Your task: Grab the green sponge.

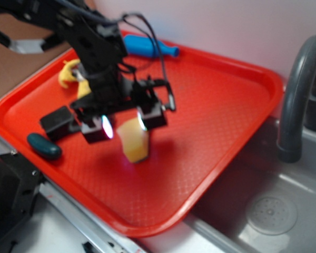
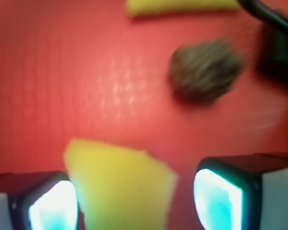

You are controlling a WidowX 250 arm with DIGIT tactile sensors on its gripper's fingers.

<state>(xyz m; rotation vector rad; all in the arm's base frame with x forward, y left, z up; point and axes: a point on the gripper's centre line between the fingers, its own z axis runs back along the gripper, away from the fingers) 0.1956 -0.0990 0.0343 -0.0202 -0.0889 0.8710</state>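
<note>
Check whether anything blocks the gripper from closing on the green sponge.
Nothing visible does. The green sponge already sits between the open fingers of the gripper, nearer one pad, with a gap at the other. The black block and teal capsule lie off to the side.

My wrist view was blurred; the pale yellow-green foam sponge point(image 2: 120, 189) ran off its bottom edge, and I couldn't tell whether the fingers point(image 2: 220, 201) touched it.

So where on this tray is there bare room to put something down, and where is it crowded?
Free: the wide right half of the red tray, between the sponge and the rim by the sink, plus the front strip below the sponge. Crowded: the left end, with the gripper, black block, dark capsule, yellow cloth and blue bottle.
</note>
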